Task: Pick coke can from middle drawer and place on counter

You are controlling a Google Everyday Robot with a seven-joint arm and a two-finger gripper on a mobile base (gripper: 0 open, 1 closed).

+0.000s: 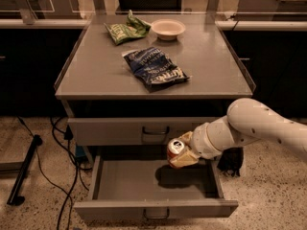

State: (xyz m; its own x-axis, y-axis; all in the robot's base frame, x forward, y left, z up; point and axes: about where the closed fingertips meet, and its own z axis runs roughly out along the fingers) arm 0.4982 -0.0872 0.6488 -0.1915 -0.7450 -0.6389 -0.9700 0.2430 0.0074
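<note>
The coke can (175,148), red with a silver lid, is held in my gripper (180,153), which is shut on it. The can hangs tilted in the air above the open middle drawer (124,182), in front of the closed drawer front above it. Its shadow lies on the drawer's grey floor. My white arm (254,126) reaches in from the right. The counter (105,71) is the broad grey top above both drawers.
A dark blue snack bag (154,67) lies mid-counter. A green snack bag (125,29) and a white bowl (168,28) sit at the counter's back. The closed upper drawer front (115,130) has a loop handle. Black cables (62,143) and a stand leg (24,171) lie on the floor at left.
</note>
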